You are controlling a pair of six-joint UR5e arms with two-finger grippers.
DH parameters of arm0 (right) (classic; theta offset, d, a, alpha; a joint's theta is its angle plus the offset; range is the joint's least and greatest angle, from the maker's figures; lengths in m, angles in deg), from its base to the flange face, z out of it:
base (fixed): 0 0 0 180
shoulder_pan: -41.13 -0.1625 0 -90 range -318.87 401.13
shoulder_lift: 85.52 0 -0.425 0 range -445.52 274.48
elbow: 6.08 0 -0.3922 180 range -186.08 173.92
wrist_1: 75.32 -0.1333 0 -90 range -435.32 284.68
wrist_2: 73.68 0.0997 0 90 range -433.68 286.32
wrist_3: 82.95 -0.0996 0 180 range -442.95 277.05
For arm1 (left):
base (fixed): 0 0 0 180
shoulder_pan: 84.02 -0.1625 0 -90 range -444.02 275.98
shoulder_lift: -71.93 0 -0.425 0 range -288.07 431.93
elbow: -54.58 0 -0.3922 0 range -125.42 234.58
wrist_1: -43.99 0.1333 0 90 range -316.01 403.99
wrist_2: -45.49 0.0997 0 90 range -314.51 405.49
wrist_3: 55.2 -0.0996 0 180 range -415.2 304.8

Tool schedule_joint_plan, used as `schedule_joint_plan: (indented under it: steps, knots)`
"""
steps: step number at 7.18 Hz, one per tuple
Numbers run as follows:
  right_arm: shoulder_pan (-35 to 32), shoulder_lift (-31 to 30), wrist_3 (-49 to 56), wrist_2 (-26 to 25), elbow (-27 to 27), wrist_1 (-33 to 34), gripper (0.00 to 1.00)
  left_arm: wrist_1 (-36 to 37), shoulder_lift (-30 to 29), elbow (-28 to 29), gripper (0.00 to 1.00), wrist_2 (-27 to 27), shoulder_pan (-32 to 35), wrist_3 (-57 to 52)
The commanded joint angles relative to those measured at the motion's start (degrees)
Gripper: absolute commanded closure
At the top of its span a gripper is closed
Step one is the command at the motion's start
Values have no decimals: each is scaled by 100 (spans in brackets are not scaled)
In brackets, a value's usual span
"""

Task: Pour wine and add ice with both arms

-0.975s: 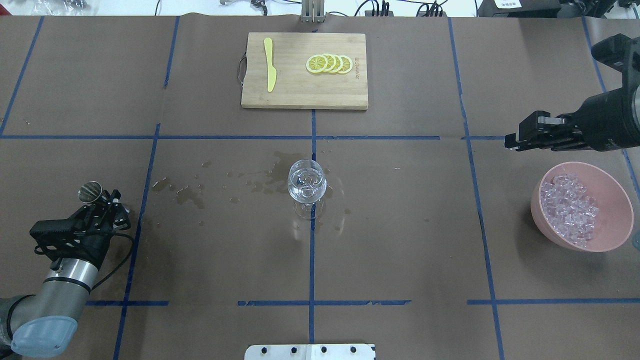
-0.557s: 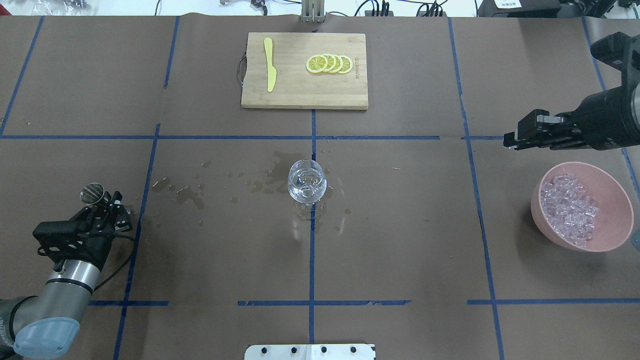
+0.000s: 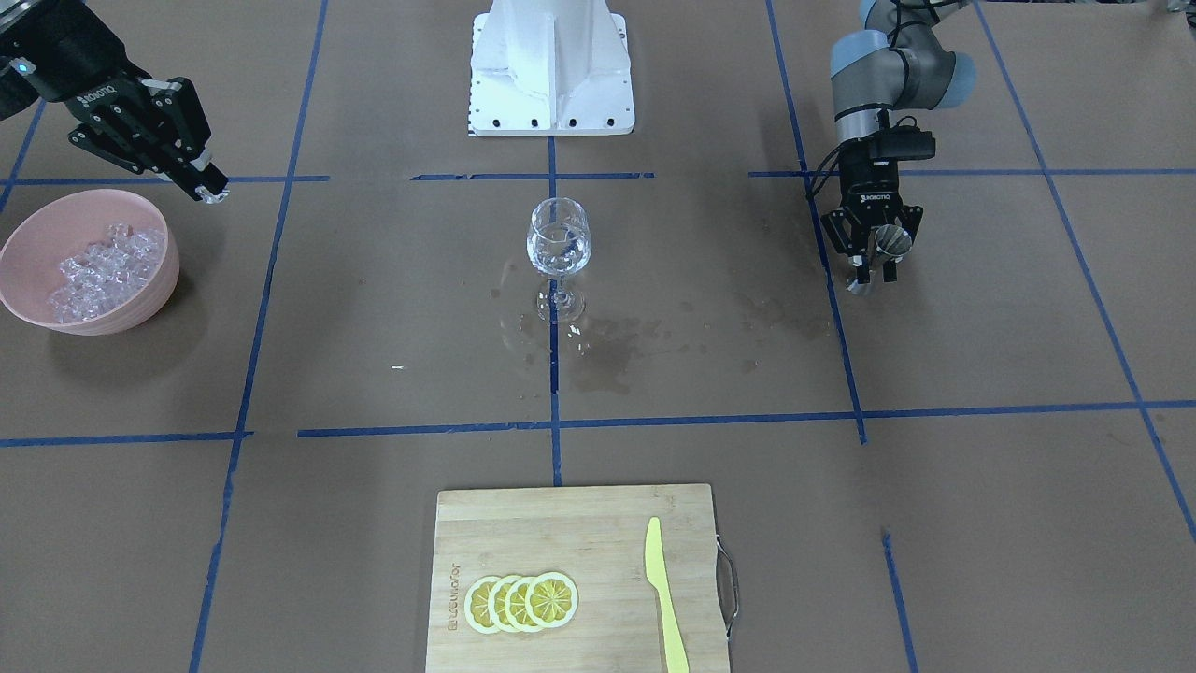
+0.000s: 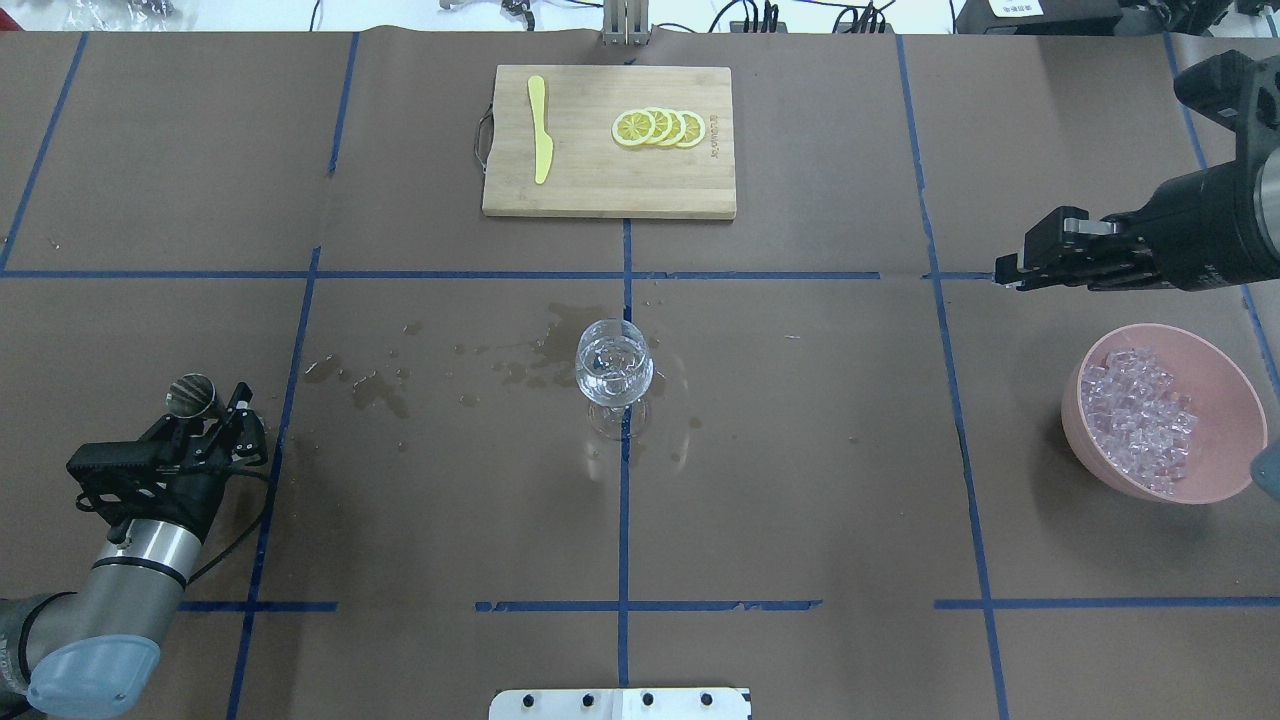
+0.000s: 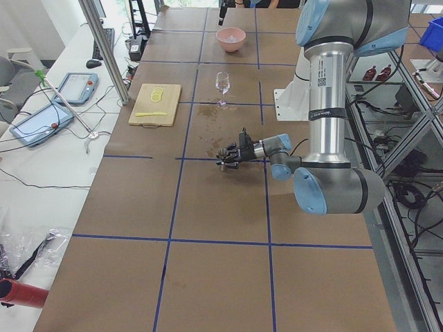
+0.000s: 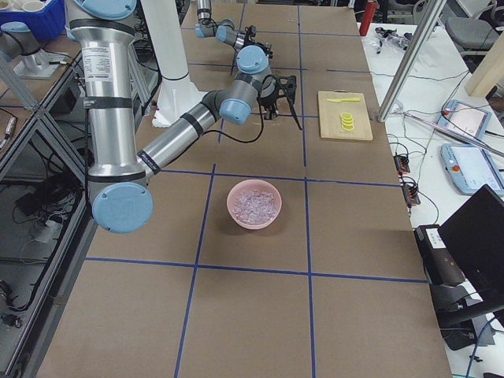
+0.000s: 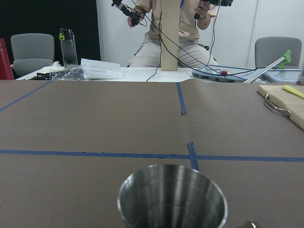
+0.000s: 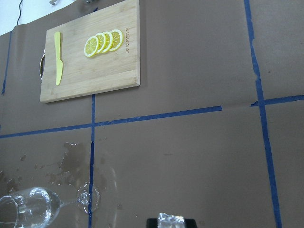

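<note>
Right end effector (image 4: 1005, 280), pinched shut on one ice chunk (image 8: 171, 219), hovers high beside the pink bowl; slick ice may slip out. Left end effector (image 3: 871, 274) is releasing the metal cup (image 3: 889, 244).

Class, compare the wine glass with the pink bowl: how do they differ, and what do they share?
The wine glass is clear, stemmed and narrow; the pink bowl is opaque, wide and low. The bowl holds many ice chunks; the glass far less. The glass stands by wet stains; none show around the bowl. Both stand upright, ungripped.
</note>
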Motion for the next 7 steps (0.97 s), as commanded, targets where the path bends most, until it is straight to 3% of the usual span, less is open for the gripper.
schedule_joint_plan:
  steps: [1,3,7]
  knots:
    - [11,53,-45,1,-1,7,100,4,9,-55,0,-1,16,-143]
    - [29,149,-150,-17,-1,7,100,-5,131,-319,0,-79,34,-503]
    - [29,185,-159,-25,-1,7,100,4,395,-302,0,-482,43,-654]
